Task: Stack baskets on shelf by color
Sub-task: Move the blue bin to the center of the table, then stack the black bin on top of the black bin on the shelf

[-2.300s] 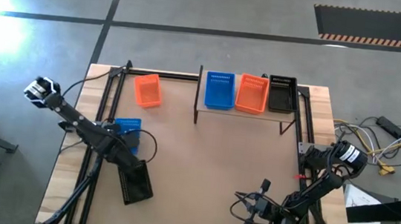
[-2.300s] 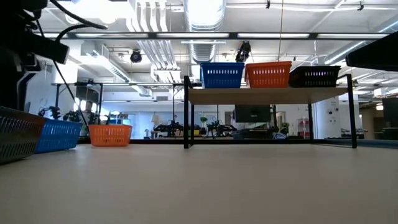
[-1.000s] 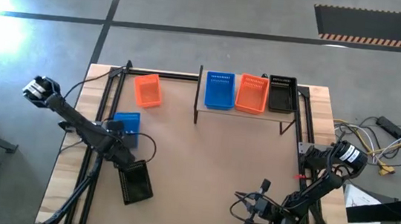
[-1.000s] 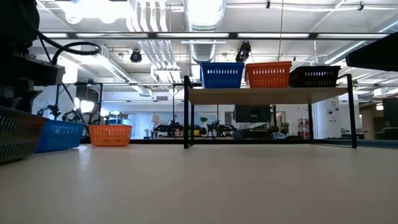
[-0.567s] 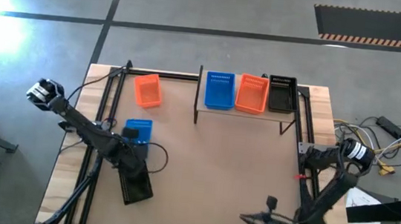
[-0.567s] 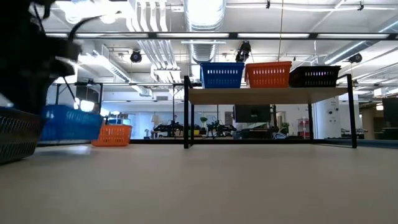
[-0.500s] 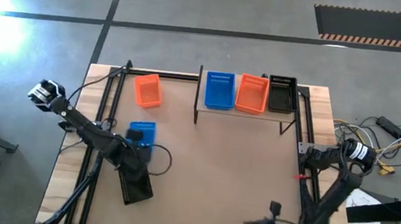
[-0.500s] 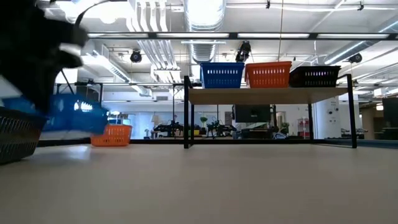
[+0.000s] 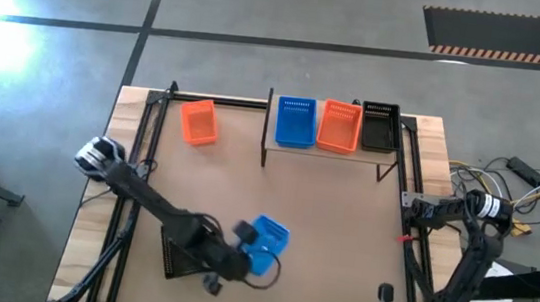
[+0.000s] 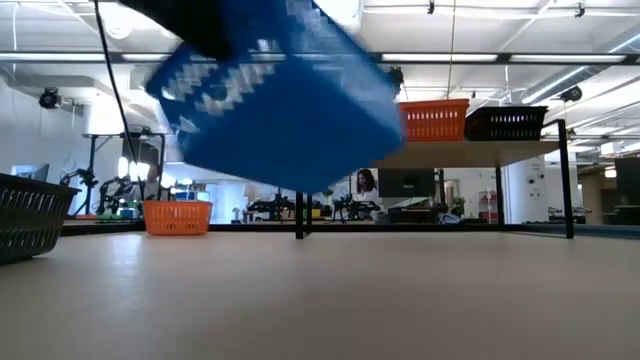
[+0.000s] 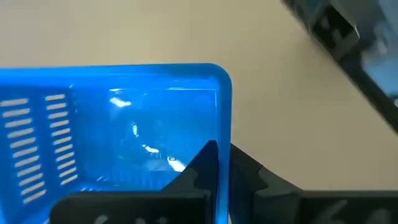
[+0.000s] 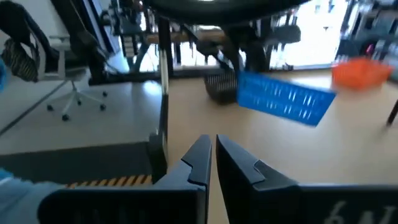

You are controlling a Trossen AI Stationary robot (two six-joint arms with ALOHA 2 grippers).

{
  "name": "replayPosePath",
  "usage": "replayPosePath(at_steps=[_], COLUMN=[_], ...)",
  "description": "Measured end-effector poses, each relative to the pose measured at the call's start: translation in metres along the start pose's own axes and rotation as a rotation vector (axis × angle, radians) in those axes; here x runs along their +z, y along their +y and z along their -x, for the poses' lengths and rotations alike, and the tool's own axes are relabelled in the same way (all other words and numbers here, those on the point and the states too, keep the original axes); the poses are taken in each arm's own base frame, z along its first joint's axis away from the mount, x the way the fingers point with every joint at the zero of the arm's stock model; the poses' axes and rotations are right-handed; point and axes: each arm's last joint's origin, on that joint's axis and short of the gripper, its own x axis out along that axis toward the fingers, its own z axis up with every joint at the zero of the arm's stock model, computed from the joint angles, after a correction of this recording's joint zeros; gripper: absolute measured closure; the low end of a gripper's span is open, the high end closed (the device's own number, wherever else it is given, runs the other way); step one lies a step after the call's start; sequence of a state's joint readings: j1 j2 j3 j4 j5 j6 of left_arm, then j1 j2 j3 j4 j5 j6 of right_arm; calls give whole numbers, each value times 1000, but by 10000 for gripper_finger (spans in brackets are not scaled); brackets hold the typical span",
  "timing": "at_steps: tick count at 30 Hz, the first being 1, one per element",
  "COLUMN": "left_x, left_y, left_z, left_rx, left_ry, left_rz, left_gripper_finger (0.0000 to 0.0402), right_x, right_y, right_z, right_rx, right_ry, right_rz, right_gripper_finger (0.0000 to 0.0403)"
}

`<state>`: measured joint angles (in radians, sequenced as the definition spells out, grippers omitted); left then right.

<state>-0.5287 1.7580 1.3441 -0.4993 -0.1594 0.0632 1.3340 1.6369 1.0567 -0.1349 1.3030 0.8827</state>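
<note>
- The left claw (image 9: 243,241) is clamped on the rim of a blue basket (image 9: 263,245), one finger (image 11: 202,171) inside the wall and the other outside it.
- That basket (image 10: 275,95) is held tilted in the air, clear of the desk (image 9: 323,217), over its near middle.
- In the left wrist view, the gripped basket (image 11: 124,130) is seen from above, with slots in its side wall.
- Just beside the left arm, at the desk's near left, a black basket (image 9: 176,257) is partly hidden by the arm; it rests on the desk (image 10: 25,215).
- An orange basket (image 9: 198,121) lies alone at the far left of the desk, well apart from the shelf (image 9: 272,151).
- On the shelf (image 10: 430,152), three baskets stand side by side: blue (image 9: 295,121) at the left, orange (image 9: 339,125) in the middle, black (image 9: 380,127) at the right.
- In the low view, the orange (image 10: 433,119) and black (image 10: 506,122) ones are seen on the board; the blue one there is hidden by the held basket.
- The right claw (image 12: 213,152) is kept at the near right edge of the desk, its fingers (image 12: 198,158) close together with only a thin gap, holding nothing.
- From there, the held basket (image 12: 283,98) is seen across the desk.
</note>
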Motion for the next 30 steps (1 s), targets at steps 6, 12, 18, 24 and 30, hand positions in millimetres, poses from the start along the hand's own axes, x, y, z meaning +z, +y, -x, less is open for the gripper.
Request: replayPosePath(at_steps=[6, 12, 18, 24, 30], left_x=[19, 23, 21, 21, 16], left_y=[-2, 4, 22, 42, 53], left_z=[-47, -71, -76, -65, -17], left_rx=[18, 40, 14, -9, 7], left_ry=[-61, -78, -84, -73, 13], left_rz=[-39, -45, -13, -10, 45], left_gripper_finger=[402, 401, 384, 297, 215], right_x=[-20, -22, -20, -20, -28], right_y=[-24, -38, -46, -52, -63], right_z=[-13, -34, -50, -59, -64], right_rx=[-59, -140, -189, -226, -258], right_ry=[101, 102, 104, 106, 103], right_rz=[-71, -57, -24, -11, -50], right_gripper_finger=[385, 385, 385, 385, 385])
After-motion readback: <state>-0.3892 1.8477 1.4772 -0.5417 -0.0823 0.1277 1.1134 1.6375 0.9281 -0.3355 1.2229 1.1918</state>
